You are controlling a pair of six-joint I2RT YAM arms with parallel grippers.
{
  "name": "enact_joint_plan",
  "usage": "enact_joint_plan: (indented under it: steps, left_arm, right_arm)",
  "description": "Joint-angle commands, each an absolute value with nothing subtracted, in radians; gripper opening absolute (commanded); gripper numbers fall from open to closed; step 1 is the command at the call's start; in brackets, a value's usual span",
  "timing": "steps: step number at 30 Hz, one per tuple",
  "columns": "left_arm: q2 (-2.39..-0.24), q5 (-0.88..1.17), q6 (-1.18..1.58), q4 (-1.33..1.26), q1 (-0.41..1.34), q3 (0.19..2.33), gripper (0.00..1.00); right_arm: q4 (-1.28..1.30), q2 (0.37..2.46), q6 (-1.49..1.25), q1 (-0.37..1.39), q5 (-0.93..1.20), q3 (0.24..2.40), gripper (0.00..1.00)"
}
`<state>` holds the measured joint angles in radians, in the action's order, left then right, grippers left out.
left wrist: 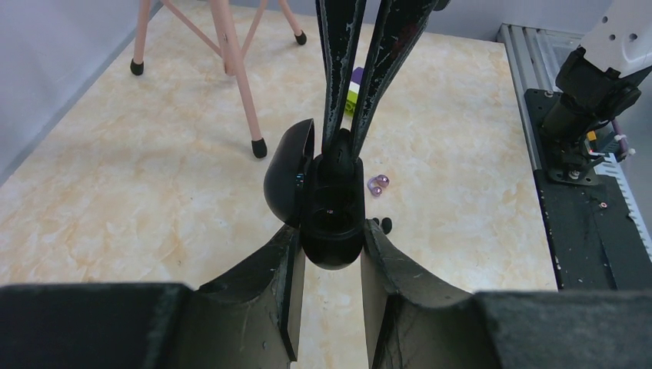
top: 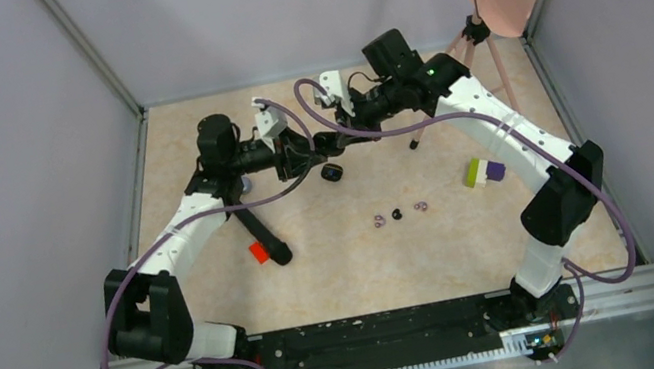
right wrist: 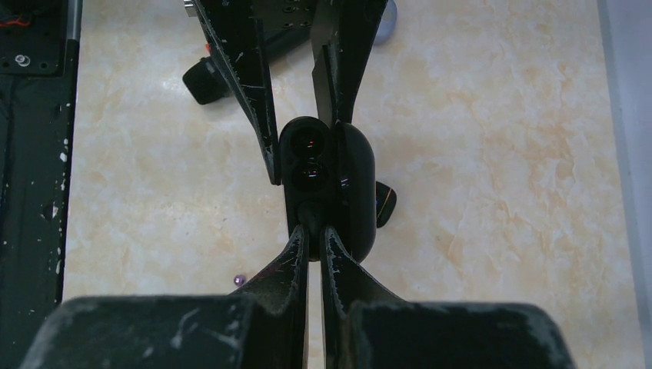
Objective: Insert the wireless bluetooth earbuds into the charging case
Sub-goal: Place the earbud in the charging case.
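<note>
Wireless bluetooth earbuds (top: pixel 397 214): tiny pea-sized buds, 1 black btwn 2 pale purple, lying loose in a short row on the beige marble-pattern tabletop (top: pixel 340 279), mid-table, apart from both grippers.

Black oval charging case (left wrist: pixel 332 219) is held up off the tabletop at back-centre, lid hinged open to one side. Left gripper (left wrist: pixel 332 244) is clamped on the case body, one finger pressed to each side. Right wrist view looks straight into the case: 2 dark wells, the farther one w/ a small red glint. Too dark to tell if a bud sits in either.

Right gripper (right wrist: pixel 314 234) meets the case from the opposite side. Its fingers are nearly together w/ only a thin slit btwn them, tips touching the case's rim next to the open lid. Can't tell if anything is pinched there.

A small black rounded item w/ orange mark (right wrist: pixel 384 204) lies on the tabletop below the held case, partly hidden by the lid; can't tell what it is.

Other stuff:
- Green and purple blocks (top: pixel 482 171), touching each other, on the right side beside the right arm.
- Long black microphone w/ red piece (top: pixel 263 234), on the left by the left arm.
- Pink stand legs (left wrist: pixel 234 61), at the back right.
</note>
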<state>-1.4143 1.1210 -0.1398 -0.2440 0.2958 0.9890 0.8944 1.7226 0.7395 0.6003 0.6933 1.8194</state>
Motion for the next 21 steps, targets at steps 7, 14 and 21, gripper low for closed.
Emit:
enact_joint_plan:
  steps: [7,14,21]
  left_arm:
    - [-1.414,1.131,-0.064,-0.389,0.297,0.991,0.0]
    - [-1.411,1.125,-0.092,-0.355,0.298,0.986,0.0]
    - [-1.413,1.093,-0.053,-0.371,0.296,0.956,0.0]
  right_arm:
    - [0.864,1.705,0.734,0.609,0.692,1.822,0.25]
    - [0.87,1.609,0.717,0.607,0.648,1.819,0.37]
    - [0.909,1.498,0.71,0.607,0.623,1.811,0.4]
